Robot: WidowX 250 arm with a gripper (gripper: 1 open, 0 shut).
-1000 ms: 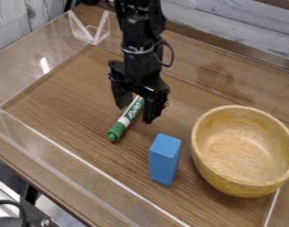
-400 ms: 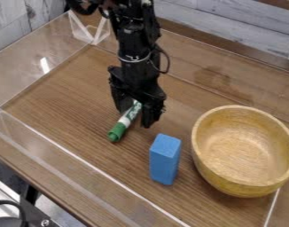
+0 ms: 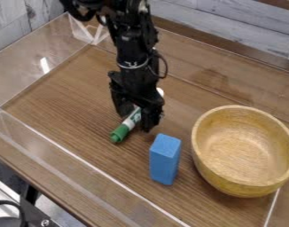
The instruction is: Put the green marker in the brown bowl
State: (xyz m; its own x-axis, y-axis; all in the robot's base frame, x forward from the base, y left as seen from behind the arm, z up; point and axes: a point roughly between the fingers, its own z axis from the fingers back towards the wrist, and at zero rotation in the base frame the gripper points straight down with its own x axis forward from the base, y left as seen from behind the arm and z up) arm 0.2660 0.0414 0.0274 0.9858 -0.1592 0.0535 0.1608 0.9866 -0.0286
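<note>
Black gripper (image 3: 135, 113) jaws spread, straddling slim green marker (image 3: 124, 126) | round grained-wood brown bowl (image 3: 244, 149) | woodgrain table (image 3: 64, 97)

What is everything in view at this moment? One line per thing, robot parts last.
green marker: one, white barrel with green cap end, lying on the table under the claw, left of the block.
blue block: one, blue, standing on the table between marker and bowl.
brown bowl: one, light tan wood, at the right side of the table, nothing inside.
table: one, brown wood grain, carrying all three things.
clear wall: transparent panels along the table's edges.
arm: one, black, reaching down from the top.
claw: one, black, open, pointing down, fingers straddling the marker's middle.
</note>
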